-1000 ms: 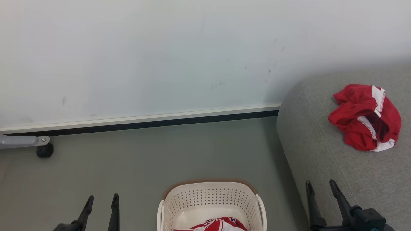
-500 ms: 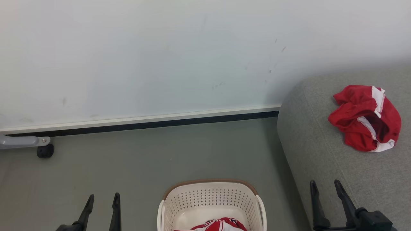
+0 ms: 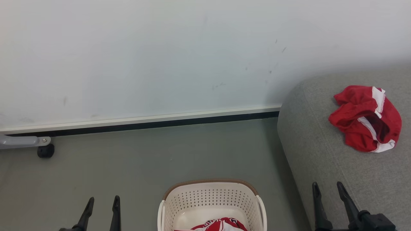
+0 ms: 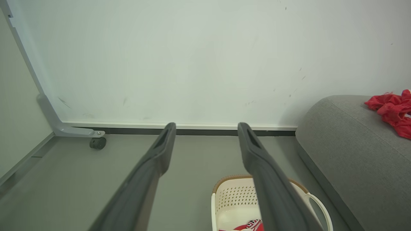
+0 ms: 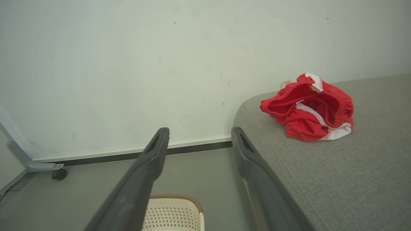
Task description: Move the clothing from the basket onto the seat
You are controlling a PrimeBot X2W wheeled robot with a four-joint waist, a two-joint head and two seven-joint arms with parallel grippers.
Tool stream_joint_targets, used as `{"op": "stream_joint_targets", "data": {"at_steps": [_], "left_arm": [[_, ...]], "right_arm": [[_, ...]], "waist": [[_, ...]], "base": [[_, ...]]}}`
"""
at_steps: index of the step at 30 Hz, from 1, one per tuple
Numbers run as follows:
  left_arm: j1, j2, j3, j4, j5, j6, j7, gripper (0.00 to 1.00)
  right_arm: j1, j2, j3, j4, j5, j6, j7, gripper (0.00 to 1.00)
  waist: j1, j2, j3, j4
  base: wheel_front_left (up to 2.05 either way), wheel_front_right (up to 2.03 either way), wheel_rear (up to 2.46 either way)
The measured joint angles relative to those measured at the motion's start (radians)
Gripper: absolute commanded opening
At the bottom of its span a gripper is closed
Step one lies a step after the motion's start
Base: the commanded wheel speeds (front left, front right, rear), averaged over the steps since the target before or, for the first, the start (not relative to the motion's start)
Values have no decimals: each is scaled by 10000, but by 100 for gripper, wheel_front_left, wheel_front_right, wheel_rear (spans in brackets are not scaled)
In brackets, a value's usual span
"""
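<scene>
Red shorts with white trim lie crumpled on the grey sofa at the right, also seen as the shorts and shorts in the wrist views. The cream basket with a brown rim stands on the floor at bottom centre, holding the red and white jersey, partly cut off by the frame edge. My left gripper is open, empty, left of the basket. My right gripper is open, empty, over the sofa's near edge. Basket and basket show below the fingers.
A white wall with a dark baseboard runs behind the grey floor. A grey metal leg with a black caster wheel stands at the far left by the wall. Open floor lies between the wall and the basket.
My right gripper has slid slightly to the right and down in the head view. The left gripper has barely moved. Shorts, jersey and basket stay where they were.
</scene>
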Motion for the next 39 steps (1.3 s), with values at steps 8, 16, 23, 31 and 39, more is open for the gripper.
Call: {"op": "stream_joint_targets", "data": {"at_steps": [8,16,23,31,39], "left_arm": [[16,0,27,-276,125,0,0,100],[-627,10,-301,-466,439,-17,121,100],[-1668,-144,-895,-257,642,-207,573,100],[-2890,-322,-1478,639,1011,-556,1256,100],[-3797,-617,-2019,1641,1220,-826,1820,100]], "right_arm": [[-9,-19,-15,-297,-4,0,54,100],[-644,-90,-192,-677,-61,-2,146,100],[-1669,-121,-261,-803,-96,-2,311,100],[-2980,-104,-301,-1060,-102,0,393,100],[-4242,-109,-451,-1281,-102,15,410,100]], "waist": [[0,0,288,-44],[1,0,1045,-118],[2,1,1961,-268],[3,1,3093,-547],[3,2,4255,-895]], "base": [[0,0,0],[0,0,0],[0,0,0],[0,0,0],[0,0,0]]}}
